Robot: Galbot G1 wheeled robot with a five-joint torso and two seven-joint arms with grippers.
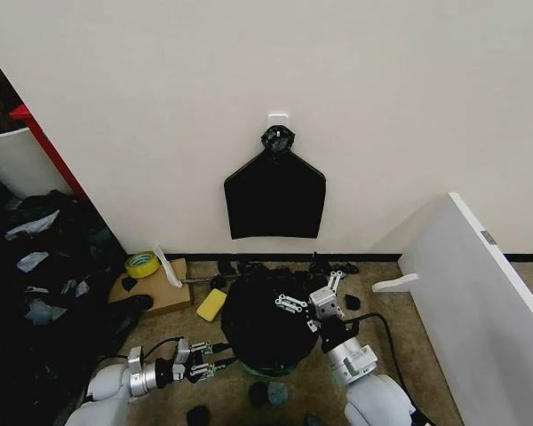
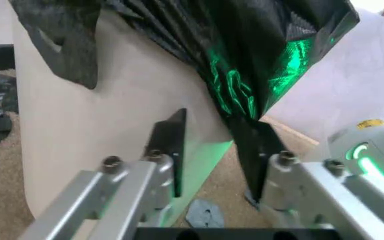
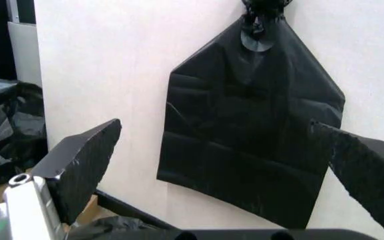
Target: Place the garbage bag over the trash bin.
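left gripper low, jaws parted, right gripper jaws spread

test room | wall with hung black bag | brown carpet | loose panel

trash bin mostly under garbage bag

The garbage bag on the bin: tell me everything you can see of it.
The garbage bag is thin, glossy black plastic, crinkled and loose, draped over the top of the trash bin and hanging partway down its white side in folds. One edge hangs between the open fingers of the left gripper, low at the bin's left side. The right gripper, open, hovers over the bag's right side.
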